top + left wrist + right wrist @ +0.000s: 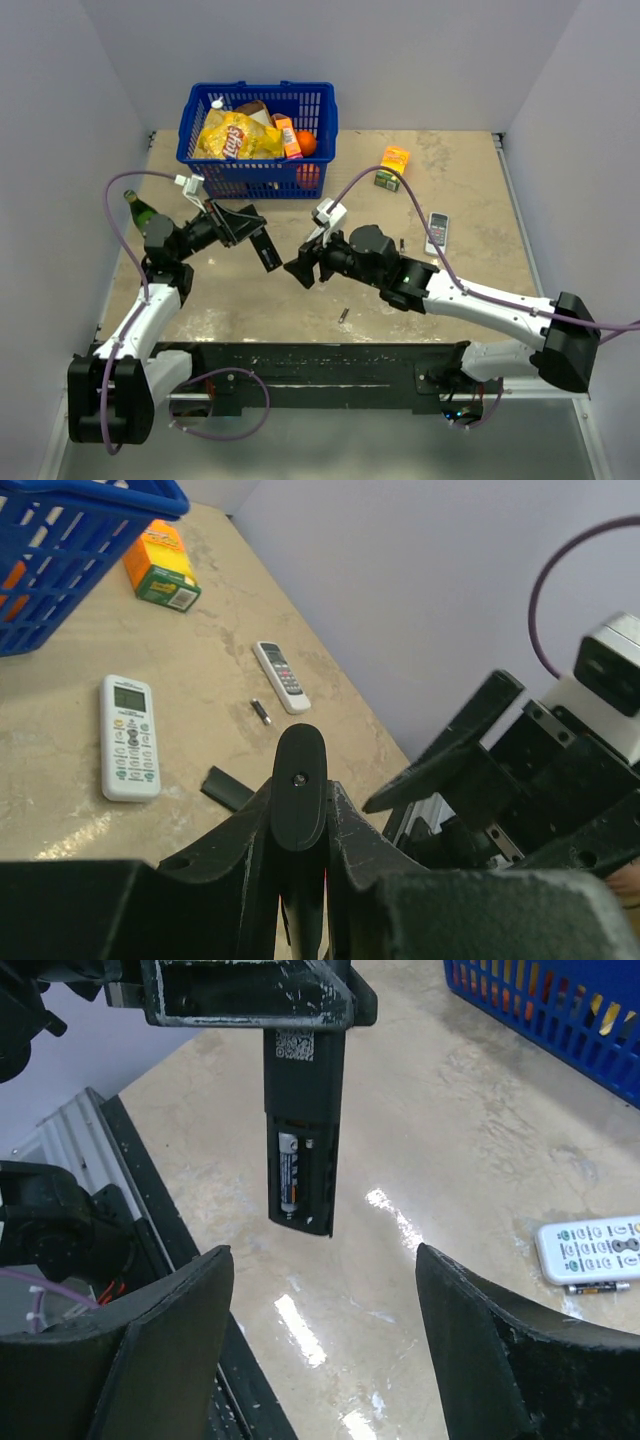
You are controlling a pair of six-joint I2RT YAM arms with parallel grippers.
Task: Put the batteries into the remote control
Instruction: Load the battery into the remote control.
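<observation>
Holding remote control (303, 1090) clenched in left fingers (215, 865); one battery (289, 1170) seated, second slot looks empty; right fingers (170, 1330) released, holding nothing; spare battery (343, 316) on table (450, 200), lower centre of overhead view.

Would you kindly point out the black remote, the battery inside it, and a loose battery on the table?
Black remote (305, 1090): right wrist view, back above compartment.
Battery inside (290, 1172): right wrist view, its label.
Loose battery (261, 712): left wrist view, its middle.

Almost nothing legible.
The yellow chip bag (238, 135) shows a red logo with blurred lettering; the sticker (293, 1045) on the remote control (325, 1140) cannot be read.
</observation>
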